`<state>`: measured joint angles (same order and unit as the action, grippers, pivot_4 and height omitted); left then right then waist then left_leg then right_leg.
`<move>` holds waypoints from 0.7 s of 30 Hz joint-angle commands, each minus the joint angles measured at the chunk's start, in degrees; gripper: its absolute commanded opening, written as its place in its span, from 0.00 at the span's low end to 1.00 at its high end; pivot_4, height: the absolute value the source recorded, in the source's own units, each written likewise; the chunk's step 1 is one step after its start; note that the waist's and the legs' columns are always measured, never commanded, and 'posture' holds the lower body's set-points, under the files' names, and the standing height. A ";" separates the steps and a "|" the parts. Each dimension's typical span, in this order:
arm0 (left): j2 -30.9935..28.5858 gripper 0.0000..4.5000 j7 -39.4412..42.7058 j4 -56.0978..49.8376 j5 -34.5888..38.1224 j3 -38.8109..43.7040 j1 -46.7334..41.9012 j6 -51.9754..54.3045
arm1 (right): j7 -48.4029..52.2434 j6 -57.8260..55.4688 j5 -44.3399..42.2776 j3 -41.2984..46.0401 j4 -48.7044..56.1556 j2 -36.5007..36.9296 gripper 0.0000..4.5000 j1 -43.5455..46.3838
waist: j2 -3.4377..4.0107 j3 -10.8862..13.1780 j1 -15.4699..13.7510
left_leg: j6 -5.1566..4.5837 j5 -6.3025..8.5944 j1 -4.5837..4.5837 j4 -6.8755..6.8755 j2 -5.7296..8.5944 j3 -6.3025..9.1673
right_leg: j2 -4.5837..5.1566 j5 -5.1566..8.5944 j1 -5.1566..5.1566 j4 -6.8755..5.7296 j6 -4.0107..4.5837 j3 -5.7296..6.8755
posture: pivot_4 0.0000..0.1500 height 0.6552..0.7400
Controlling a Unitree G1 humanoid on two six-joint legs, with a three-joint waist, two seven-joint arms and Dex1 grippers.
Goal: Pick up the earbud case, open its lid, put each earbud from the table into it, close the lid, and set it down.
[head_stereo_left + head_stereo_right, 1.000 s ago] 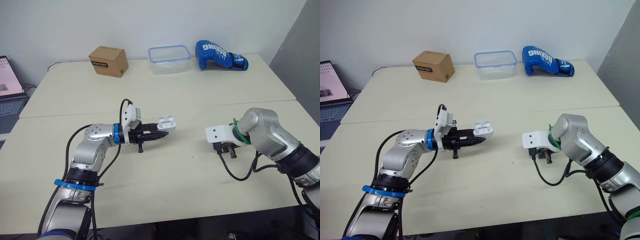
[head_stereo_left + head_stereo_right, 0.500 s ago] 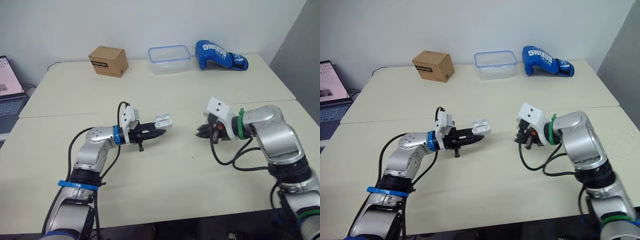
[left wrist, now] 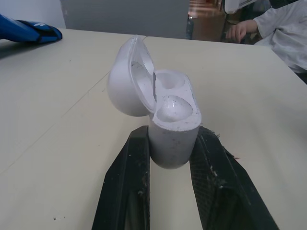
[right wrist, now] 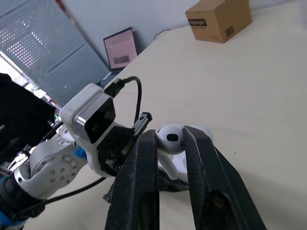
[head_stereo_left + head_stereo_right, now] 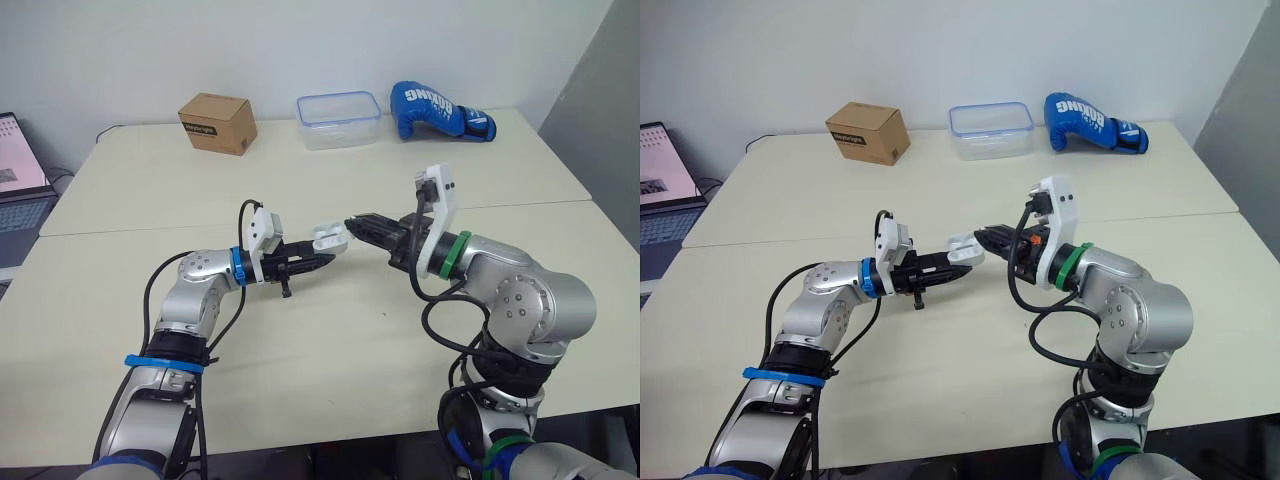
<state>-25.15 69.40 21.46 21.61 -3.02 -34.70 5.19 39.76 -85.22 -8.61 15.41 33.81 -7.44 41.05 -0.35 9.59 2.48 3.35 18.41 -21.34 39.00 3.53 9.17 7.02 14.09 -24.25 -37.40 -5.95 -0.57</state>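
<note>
This looks like a robotics lab or office: pale worktops [image 5: 480, 180] pushed together against a bare white wall [image 5: 300, 40]. Odd props line the far edge around a cardboard box [image 5: 217, 122]. A clear plastic container [image 5: 338, 119] sits near its right, a blue boxing glove [image 5: 440, 111] further right, and an open laptop [image 5: 20, 190] well to its left.

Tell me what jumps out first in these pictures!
The two tools meet nose to nose above the middle of the table: the left tool grips a white earbud case with its lid flipped open, and the right tool pinches a small white earbud right beside it. Behind them, a bright blue boxing glove lies at the far edge of the table.
</note>
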 commanded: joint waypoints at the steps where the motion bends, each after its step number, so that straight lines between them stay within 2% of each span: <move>1: 0.35 0.17 0.12 -0.22 0.32 0.90 -1.88 -0.13 | -4.45 5.55 -2.80 -0.58 0.09 -2.76 0.08 -0.74 | 0.00 0.00 0.01 | 0.00 0.00 0.00 -0.01 0.01 0.00 | 0.00 0.00 -0.02 -0.04 0.00 -0.02 | 1.00 0.89; 8: 0.62 0.17 0.11 0.31 0.62 1.11 -3.12 1.09 | -11.27 16.89 -5.96 -7.48 -2.13 -3.50 0.08 -6.66 | -0.01 0.00 0.64 | 0.00 0.00 0.19 -0.05 -0.02 -0.09 | 0.01 0.00 -0.07 -0.27 0.00 -0.15 | 1.00 0.89; 12: 0.73 0.17 0.23 0.46 1.12 1.26 -3.93 2.73 | -12.82 25.76 -6.16 -13.28 -4.31 -1.76 0.08 -9.71 | -0.01 0.00 0.78 | 0.00 0.00 0.30 -0.06 -0.03 -0.13 | 0.00 0.01 -0.06 -0.31 0.00 -0.22 | 1.00 0.89; 21: -0.02 0.17 0.85 0.30 1.78 1.75 -5.02 5.60 | -14.95 38.41 -6.88 -19.95 -8.52 0.31 0.08 -12.40 | -0.01 -0.01 0.81 | -0.01 0.00 0.31 -0.07 -0.03 -0.15 | -0.01 0.01 -0.06 -0.31 0.00 -0.24 | 1.00 0.89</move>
<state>-24.61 69.69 22.67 22.49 -2.94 -38.40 10.85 25.36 -49.68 -14.68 -3.62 24.86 -7.05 28.43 -0.36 9.58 3.28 3.34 18.41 -21.03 38.94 3.50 9.01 7.01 14.10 -24.31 -37.70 -5.95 -0.82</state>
